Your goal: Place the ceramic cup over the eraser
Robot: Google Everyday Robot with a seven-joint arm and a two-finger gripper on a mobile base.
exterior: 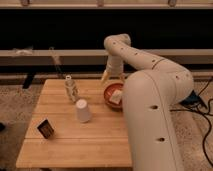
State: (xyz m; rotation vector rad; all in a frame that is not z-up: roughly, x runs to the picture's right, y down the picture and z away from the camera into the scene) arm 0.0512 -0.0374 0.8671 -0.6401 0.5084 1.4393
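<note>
Gripper point(113, 77): hangs over the far edge of the surface point(75, 150), just behind the bowl point(111, 90); released, fingers spread, nothing between them
Arm point(150, 100): fills the right of the view and hides the surface's right side and part of the bowl
Cup point(83, 111): white, near the middle of the surface, narrow end up and wide end down, so it looks already rim-down; untouched, well apart from the gripper
Eraser point(45, 128): small dark block with an orange-brown face, toward the near left corner; uncovered, near the cup but apart from it
Bowl contents: a pale square piece point(116, 98) lies inside
Bottle point(70, 89): small and pale, behind the cup and to its left
Done so far: nothing of the task shows as done; cup not gripped, eraser in the open
Left to do: reach the cup, close on it, lift, carry it toward the near left, lower it mouth-down over the eraser, let go
Progress: judged to be at the very start
Risk: the bowl and the bottle both stand near the path to the cup
</note>
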